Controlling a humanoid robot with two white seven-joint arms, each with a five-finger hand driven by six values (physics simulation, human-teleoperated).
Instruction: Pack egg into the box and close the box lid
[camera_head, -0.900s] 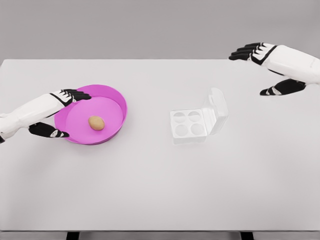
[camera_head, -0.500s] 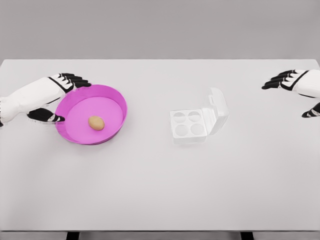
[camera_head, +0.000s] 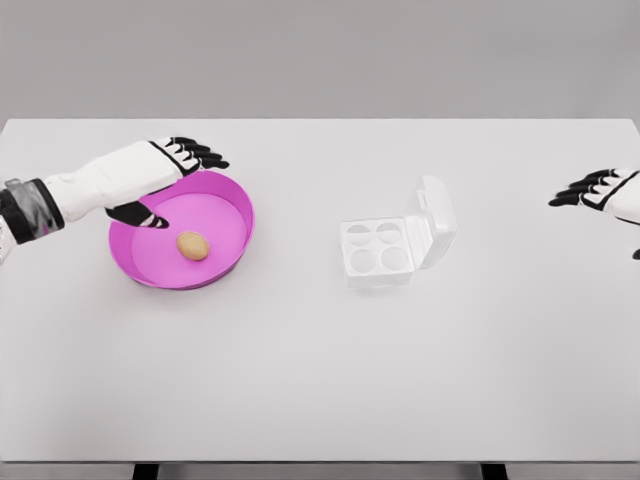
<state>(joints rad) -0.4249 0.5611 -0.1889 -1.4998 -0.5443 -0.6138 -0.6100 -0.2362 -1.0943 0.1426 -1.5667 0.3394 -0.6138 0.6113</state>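
A brown egg lies in a shallow magenta bowl on the left of the white table. My left hand hovers over the bowl's far-left rim, up and left of the egg, with fingers spread and thumb hanging down, holding nothing. The white egg box sits at the table's centre right with four empty cups; its clear lid stands open on the right side. My right hand shows at the right edge, far from the box, fingers relaxed and empty.
My left hand rose from the bowl's left side and moved right, over the rim towards the egg. The right hand dropped lower and withdrew to the right edge.
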